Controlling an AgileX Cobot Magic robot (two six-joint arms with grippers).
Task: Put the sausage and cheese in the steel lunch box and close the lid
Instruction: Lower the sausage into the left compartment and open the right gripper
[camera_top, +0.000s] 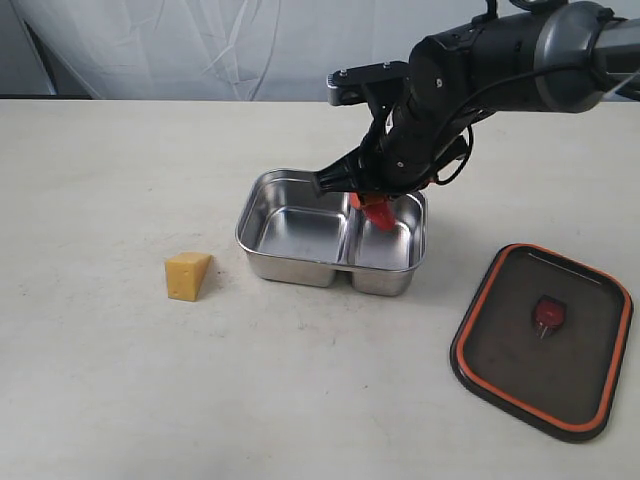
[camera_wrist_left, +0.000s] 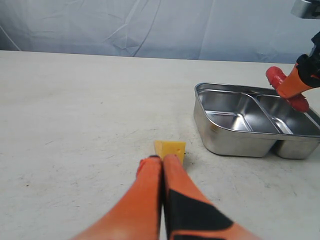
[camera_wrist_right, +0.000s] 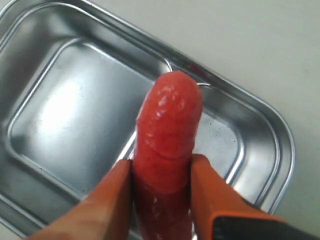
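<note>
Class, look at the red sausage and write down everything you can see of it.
The sausage is glossy red and plastic-looking, rounded at the tip, with a shallow ridge across its body. It is pinched between the orange fingers of the right gripper, which touch it on both sides, and its free end sticks out past them. It hangs tilted over the smaller compartment of the steel lunch box, near the divider. No contact with the box can be seen.

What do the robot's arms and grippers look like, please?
The right arm is glossy black with a grey link and black cables looping at the wrist. The right fingers and left fingers are tapered orange, with black patches further back.
</note>
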